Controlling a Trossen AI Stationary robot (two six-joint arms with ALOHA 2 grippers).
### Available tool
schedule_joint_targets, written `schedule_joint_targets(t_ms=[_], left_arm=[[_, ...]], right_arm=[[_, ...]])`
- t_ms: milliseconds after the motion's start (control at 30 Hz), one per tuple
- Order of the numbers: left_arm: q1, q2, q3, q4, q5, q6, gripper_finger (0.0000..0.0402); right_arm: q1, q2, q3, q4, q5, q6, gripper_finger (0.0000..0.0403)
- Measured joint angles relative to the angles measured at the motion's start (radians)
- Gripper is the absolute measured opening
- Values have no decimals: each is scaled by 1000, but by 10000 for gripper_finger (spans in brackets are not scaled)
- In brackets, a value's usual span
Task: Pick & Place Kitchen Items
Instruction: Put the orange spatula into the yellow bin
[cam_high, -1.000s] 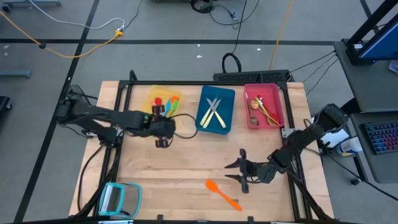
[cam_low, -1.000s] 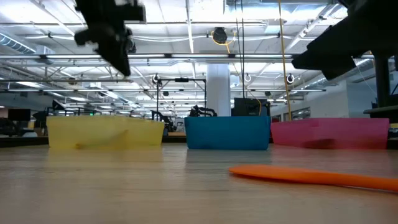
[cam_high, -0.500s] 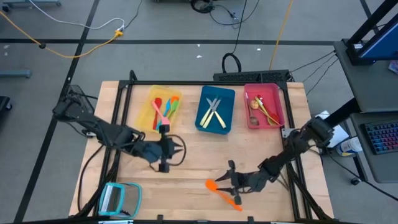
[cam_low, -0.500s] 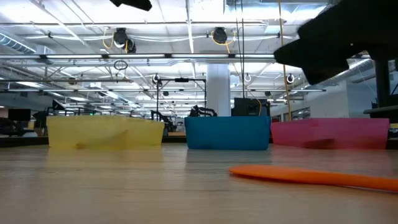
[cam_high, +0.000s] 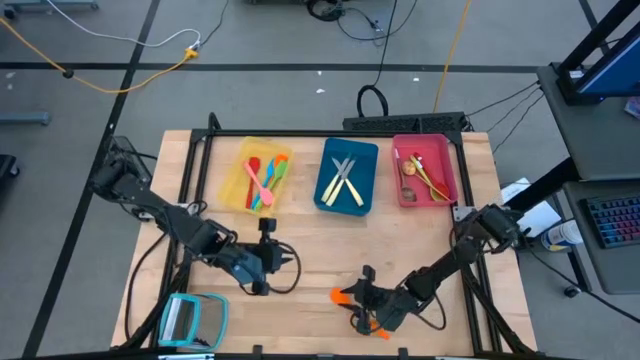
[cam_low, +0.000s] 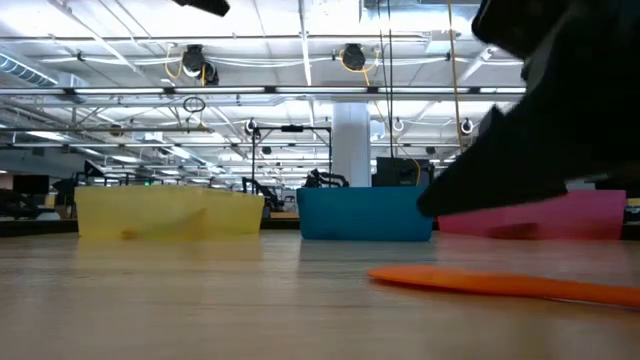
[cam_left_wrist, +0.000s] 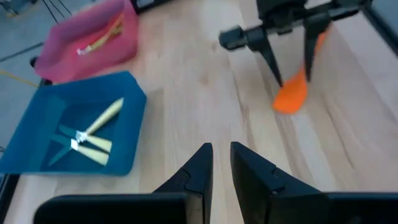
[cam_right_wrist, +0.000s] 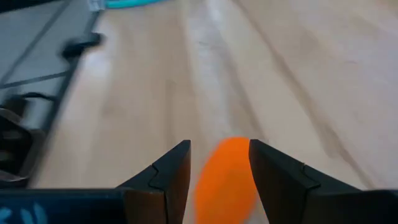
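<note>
At the near edge of the pale wooden counter (cam_high: 310, 250), around six o'clock in the overhead view, lies a slim orange plastic spatula (cam_high: 372, 320), flat on the boards. The right pincer (cam_high: 362, 298) stands low over its rounded blade end, fingers partly open with the orange blade between them, one finger on each side, not closed on it. The left wrist view shows those two dark fingers (cam_left_wrist: 272, 57) pointing down at the blade.

At about eight o'clock, near the front left corner, rests a flat square object with a teal frame (cam_high: 190, 318). Just past it toward the centre hovers the left pincer (cam_high: 264, 258), its fingers drawn narrow with only a thin gap between them and nothing held.

Along the far side, from eleven to one o'clock, three rectangular trays stand in a row. The yellow tray (cam_high: 236, 175) holds red, pink, green and blue plastic utensils (cam_high: 264, 178). The blue tray (cam_high: 368, 175) holds pale yellow-handled cutlery (cam_high: 345, 184) laid crossed. The pink-red tray (cam_high: 447, 160) holds a metal spoon and yellow pieces (cam_high: 420, 175).
</note>
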Motion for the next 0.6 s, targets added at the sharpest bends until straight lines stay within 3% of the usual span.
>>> schedule_joint_targets(t_ms=[100,233,600], left_arm=[[-2,16,0,-8,1,-6,63],[-2,23,0,-13,3,-1,63],[-1,23,0,-15,2,-1,63]], right_arm=[[-5,31,0,-15,58,38,155],[-18,57,4,-10,23,107,155],[-9,162,129,-71,26,27,155]])
